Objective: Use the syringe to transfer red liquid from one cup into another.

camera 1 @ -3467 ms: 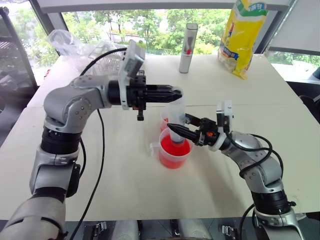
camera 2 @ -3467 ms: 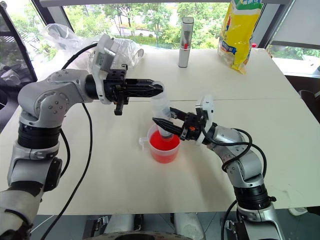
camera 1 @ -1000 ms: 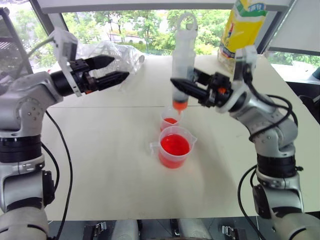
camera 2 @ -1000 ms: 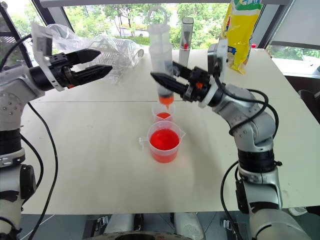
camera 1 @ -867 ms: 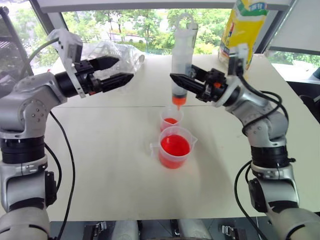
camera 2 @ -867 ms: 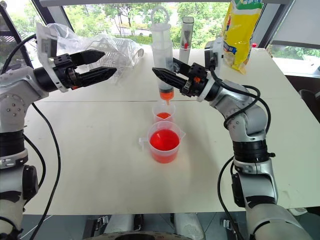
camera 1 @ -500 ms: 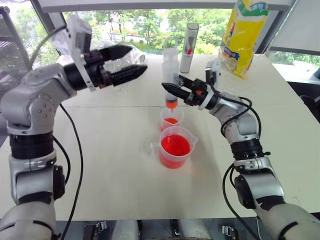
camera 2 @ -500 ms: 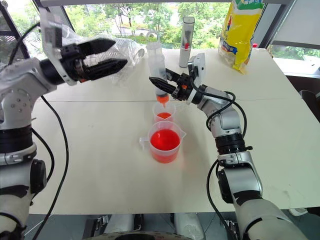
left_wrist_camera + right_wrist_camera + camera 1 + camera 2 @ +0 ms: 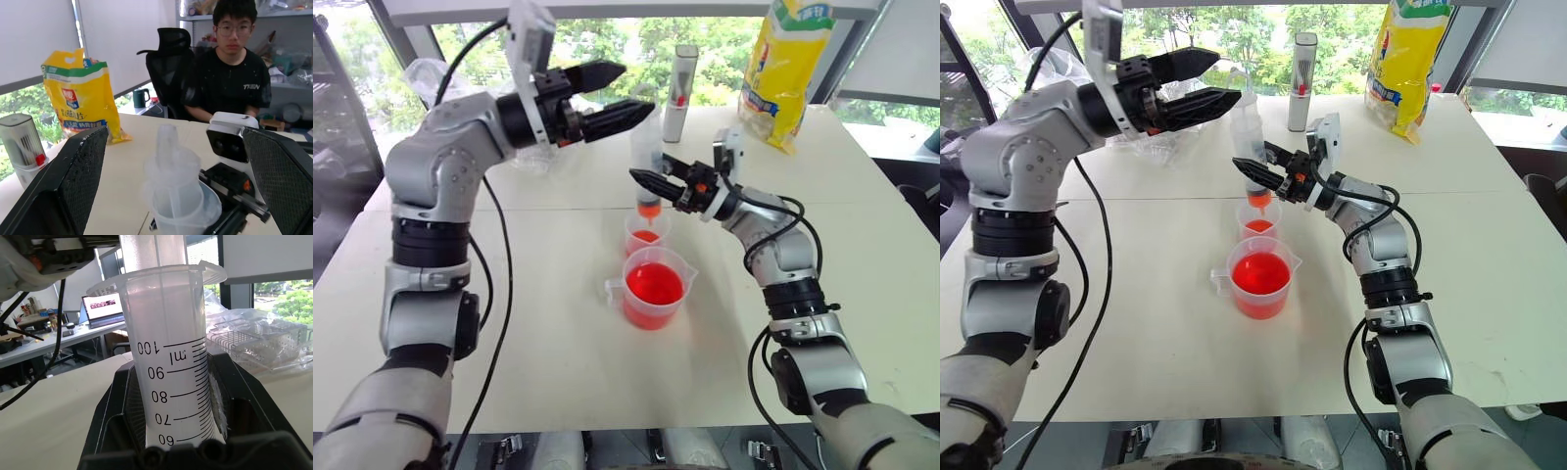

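Swinging in from the robot's left over the last second, the left gripper [image 9: 612,91] now sits level with the plunger top, its two black fingers spread wide and holding nothing. A moment ago it was well off to the side near the crumpled plastic bag [image 9: 435,73]; now the fingers bracket the plunger ring (you can see the ring right between them in the left wrist view).

The right gripper [image 9: 651,180] has come down too. It is clamped shut on the barrel of the syringe [image 9: 1248,137], and the orange-red tip that hung high above the table a second ago now hovers just over the mouth of the smaller cup [image 9: 647,233]. The syringe stands close to upright, with a little red liquid [image 9: 653,283] showing at its tip.

The larger handled cup [image 9: 652,289] sits just in front of the small one, filled with red. The small cup holds only a shallow red layer.

To my eye that means the draw is done and the discharge is about to start: the left gripper looks set to close on the plunger and press it down. The risk is a wobble tipping the light cup.
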